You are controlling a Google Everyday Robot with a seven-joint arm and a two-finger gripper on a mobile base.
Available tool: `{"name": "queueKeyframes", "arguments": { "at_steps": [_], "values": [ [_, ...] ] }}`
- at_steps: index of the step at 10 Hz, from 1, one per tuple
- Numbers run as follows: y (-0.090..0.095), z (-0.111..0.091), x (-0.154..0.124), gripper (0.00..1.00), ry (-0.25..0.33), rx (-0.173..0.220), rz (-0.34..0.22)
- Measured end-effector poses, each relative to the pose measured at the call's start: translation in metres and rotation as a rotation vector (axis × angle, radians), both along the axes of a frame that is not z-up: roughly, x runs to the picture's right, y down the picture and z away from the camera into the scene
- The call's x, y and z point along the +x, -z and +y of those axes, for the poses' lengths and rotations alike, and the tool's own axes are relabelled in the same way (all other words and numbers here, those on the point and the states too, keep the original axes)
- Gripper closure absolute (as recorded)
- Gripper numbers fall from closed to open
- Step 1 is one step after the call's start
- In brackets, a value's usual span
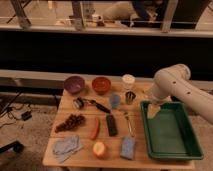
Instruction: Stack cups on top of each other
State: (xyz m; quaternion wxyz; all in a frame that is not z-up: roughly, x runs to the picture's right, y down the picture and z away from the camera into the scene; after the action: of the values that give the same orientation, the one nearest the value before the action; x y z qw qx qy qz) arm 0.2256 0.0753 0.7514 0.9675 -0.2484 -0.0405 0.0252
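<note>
view: single camera | high, looking down across table (108, 159), mid-range | gripper (154, 111) frame-right, over tray (171, 133) back-left corner
</note>
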Motion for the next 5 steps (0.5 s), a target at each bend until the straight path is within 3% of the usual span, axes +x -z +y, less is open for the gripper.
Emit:
{"name": "queueKeyframes", "arguments": {
  "at_steps": [5],
  "values": [
    [-0.031,-0.004,-0.029,0.20,-0.025,-0.016,-0.039]
  ]
}}
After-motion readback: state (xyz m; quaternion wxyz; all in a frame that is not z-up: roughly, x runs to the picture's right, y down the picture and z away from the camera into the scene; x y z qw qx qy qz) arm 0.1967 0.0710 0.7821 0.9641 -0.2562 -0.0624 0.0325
